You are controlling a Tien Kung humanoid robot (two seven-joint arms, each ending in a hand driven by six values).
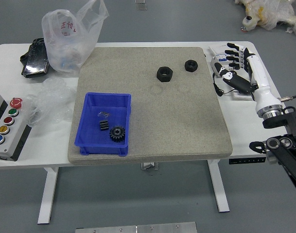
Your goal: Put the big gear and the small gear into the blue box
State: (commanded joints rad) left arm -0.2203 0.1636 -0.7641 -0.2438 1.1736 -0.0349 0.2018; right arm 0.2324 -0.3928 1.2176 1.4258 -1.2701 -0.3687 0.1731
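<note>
My right hand [226, 64] is over the table's right side, fingers spread, holding nothing, well to the right of the blue box [83, 127]. Inside that box, toward its lower right, lies a black toothed gear [117, 133]. A smaller black ridged piece [104, 125], perhaps the small gear seen from its side, lies just to its left. Small metal bits [104, 114] rest above them in the box. My left hand is out of view.
Two black nuts [164, 77] [191, 65] sit on the grey mat [186, 121]. Black cylinders [249, 59] and white devices stand at the right. Plastic bags [65, 43], a black packet [37, 58] and a button panel [11, 131] occupy the left side.
</note>
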